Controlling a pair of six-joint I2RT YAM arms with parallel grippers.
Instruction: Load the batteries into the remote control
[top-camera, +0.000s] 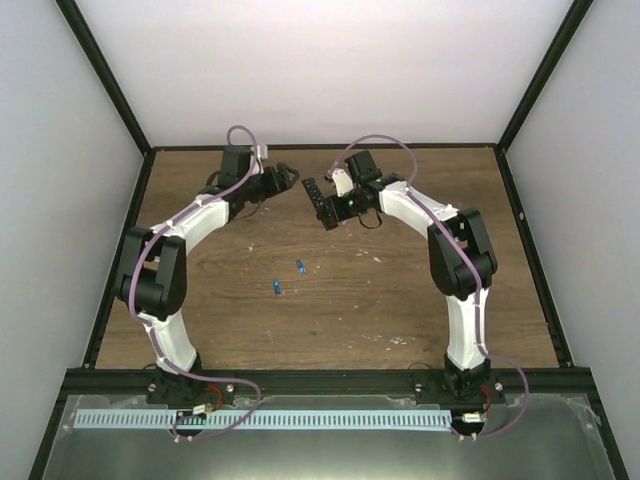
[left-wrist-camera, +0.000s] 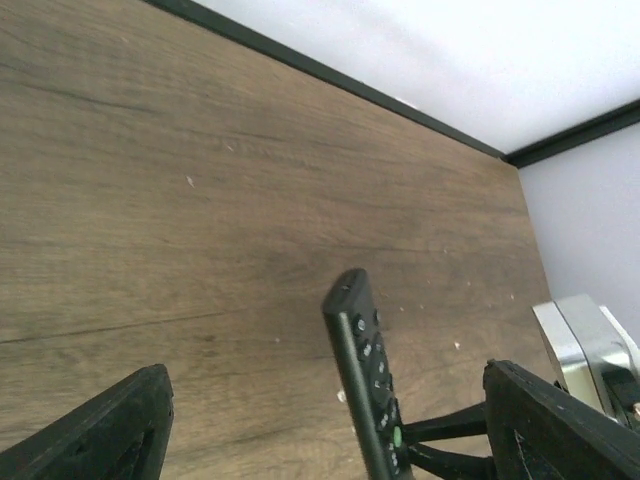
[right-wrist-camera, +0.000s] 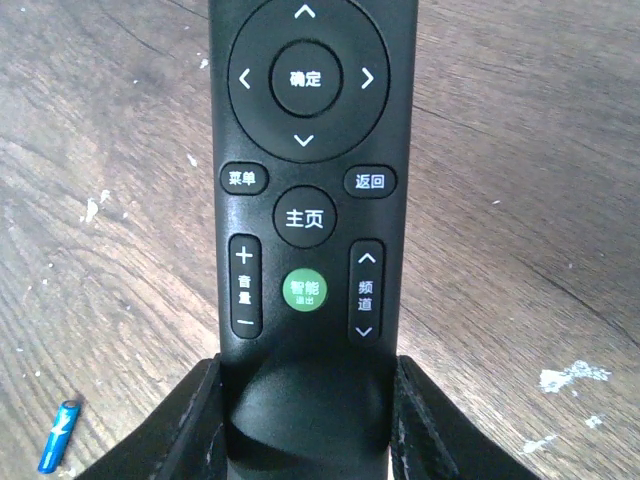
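The remote control (right-wrist-camera: 308, 140) is a long black bar with white-marked buttons and a green one. My right gripper (right-wrist-camera: 305, 420) is shut on its lower end and holds it above the table, buttons facing the wrist camera. From above, the remote control (top-camera: 318, 202) sticks out of the right gripper (top-camera: 342, 206) near the back middle. My left gripper (top-camera: 285, 178) faces it from the left and is open. In the left wrist view the remote control (left-wrist-camera: 362, 365) rises between the wide-spread fingers (left-wrist-camera: 110, 430) without touching them. Two blue batteries (top-camera: 299, 266) (top-camera: 276, 287) lie on the table; one battery (right-wrist-camera: 58, 436) shows below the right gripper.
The wooden table (top-camera: 350, 300) is bounded by black frame rails (top-camera: 320, 148) and white walls. A metal part of the right wrist (left-wrist-camera: 590, 340) shows at the edge of the left wrist view.
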